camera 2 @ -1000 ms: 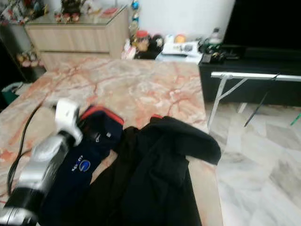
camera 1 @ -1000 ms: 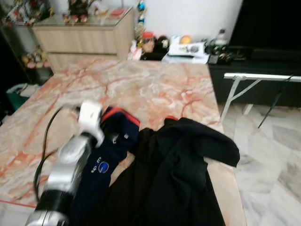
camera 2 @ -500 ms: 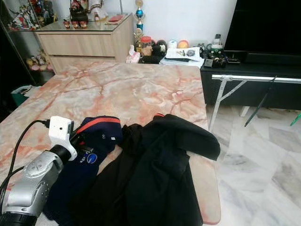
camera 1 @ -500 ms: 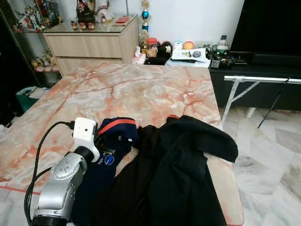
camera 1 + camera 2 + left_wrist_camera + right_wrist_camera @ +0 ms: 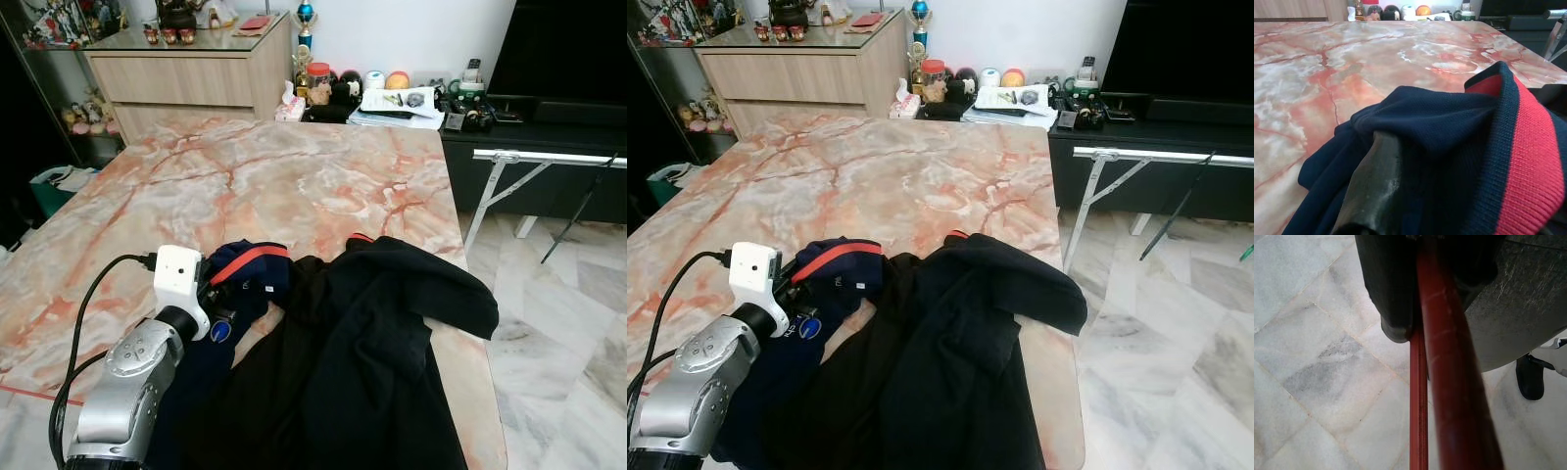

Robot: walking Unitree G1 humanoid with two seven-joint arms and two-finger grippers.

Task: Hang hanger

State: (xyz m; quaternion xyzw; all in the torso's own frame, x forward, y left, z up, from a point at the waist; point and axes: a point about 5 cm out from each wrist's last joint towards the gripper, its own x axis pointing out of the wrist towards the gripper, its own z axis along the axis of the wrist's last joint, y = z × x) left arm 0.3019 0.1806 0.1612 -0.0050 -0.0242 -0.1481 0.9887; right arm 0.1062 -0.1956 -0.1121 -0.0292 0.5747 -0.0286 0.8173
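A navy shirt (image 5: 250, 274) with a red-trimmed collar (image 5: 1530, 147) lies bunched on the marble table (image 5: 294, 176). It sits beside a black garment (image 5: 372, 352) that hangs over the table's front right corner. My left gripper (image 5: 214, 294) is pushed into the navy shirt at the collar, and fabric covers its tip. In the right wrist view, my right gripper (image 5: 1449, 347) hangs low over the floor, shut on a red hanger (image 5: 1449, 401) that runs out between its black fingers (image 5: 1393, 293).
A wooden dresser (image 5: 186, 78) and a low black TV bench with clutter (image 5: 411, 98) stand behind the table. A white folding frame (image 5: 509, 166) stands at the right over pale marble floor (image 5: 568, 323). A dark shoe-like shape (image 5: 1530, 377) is on the floor near the hanger.
The camera has steadied and shifted a little. My left gripper stays buried at the navy shirt's collar, which looks slightly more bunched toward the black garment.
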